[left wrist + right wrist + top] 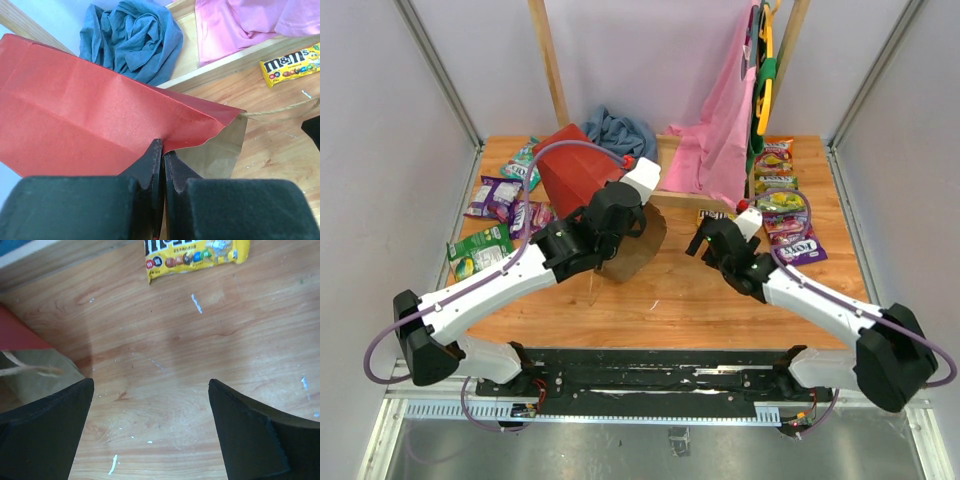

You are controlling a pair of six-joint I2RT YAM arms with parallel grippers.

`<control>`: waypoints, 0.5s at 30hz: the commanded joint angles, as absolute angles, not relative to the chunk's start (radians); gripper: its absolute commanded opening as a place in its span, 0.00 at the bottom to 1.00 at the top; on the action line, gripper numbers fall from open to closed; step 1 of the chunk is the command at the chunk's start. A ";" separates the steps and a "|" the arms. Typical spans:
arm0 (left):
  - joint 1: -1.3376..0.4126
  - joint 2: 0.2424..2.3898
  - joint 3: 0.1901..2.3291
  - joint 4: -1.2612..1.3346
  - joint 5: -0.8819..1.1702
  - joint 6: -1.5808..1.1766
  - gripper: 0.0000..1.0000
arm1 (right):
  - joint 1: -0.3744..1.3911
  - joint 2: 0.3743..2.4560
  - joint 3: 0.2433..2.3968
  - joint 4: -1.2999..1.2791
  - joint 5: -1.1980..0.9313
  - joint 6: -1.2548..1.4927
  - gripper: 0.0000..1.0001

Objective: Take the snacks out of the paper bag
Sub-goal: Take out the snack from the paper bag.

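Note:
The paper bag [572,175] lies tipped on its side left of centre, red outside, with its brown mouth [638,252] facing the table's middle. My left gripper [625,235] is shut on the bag's upper rim; in the left wrist view the red paper [90,115] is pinched between the closed fingertips of the gripper [163,147]. Snacks lie outside the bag: purple and green packets [492,200] at the left, a column of packets [782,190] at the right, and a yellow M&M's pack [292,62] [195,255]. My right gripper [706,240] [151,381] hangs open over bare wood beside the bag's mouth [35,382].
A blue-grey cloth [620,130] [132,42] is bunched behind the bag. A pink garment [720,140] hangs from a wooden rack [550,60] at the back, its low rail [235,62] crossing the table. A twine handle [25,370] trails from the bag.

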State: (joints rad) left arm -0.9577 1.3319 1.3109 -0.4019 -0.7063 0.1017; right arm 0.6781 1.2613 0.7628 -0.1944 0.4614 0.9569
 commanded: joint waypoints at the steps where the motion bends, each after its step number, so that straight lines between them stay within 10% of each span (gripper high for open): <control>1: -0.969 1.282 1.338 -0.417 -0.720 0.043 0.08 | 0.704 1.130 0.627 0.113 0.486 0.737 0.99; 15: -0.972 1.313 1.379 -0.504 -0.697 0.005 0.08 | 1.126 1.204 0.539 0.725 0.416 0.315 0.77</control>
